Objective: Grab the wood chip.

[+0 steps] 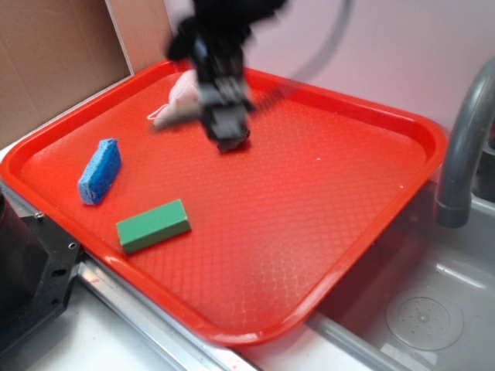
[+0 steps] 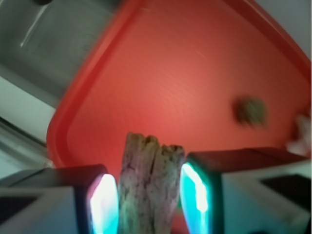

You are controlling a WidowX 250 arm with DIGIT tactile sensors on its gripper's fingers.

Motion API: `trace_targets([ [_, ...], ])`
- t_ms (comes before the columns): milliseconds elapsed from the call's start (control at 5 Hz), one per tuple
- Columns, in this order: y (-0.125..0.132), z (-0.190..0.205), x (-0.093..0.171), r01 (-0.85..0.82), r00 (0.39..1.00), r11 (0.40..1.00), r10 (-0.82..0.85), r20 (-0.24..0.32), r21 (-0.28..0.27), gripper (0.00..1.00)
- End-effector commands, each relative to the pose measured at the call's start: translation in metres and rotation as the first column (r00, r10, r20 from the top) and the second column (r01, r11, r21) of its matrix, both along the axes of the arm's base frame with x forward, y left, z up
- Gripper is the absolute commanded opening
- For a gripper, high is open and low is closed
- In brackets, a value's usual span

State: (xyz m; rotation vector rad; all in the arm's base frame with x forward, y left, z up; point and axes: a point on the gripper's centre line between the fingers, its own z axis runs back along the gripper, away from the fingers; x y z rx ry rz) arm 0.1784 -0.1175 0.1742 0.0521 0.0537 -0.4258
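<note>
- Fingers (image 2: 103, 204) pinch the rough, brown-grey sliver of wood chip (image 2: 148, 185) between their pads.
- The black gripper (image 1: 226, 127) hangs above the red plastic tray's (image 1: 325, 232) middle.
- Grab looks done; nothing obvious remains.

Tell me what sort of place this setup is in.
Probably a kitchen-sink mock-up for robot trials. A red tray rests beside a grey sink basin with a grey faucet. On the tray lie a blue sponge and a green block, while the tool grips the wood chip.

Red diamond-textured tray (image 1: 325, 224), green block (image 1: 153, 225), blue sponge (image 1: 100, 171), brown-grey wood chip (image 2: 148, 185).
</note>
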Motion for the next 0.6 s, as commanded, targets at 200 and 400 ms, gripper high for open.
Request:
trace_targets([
  [200, 0.0413, 0.0461, 0.017, -0.358, 0.928, 0.933, 0.36, 0.094, -0.029, 0.0],
  [400, 0.0451, 0.0444, 0.02, -0.389, 0.919, 0.921, 0.387, 0.079, 0.014, 0.0],
])
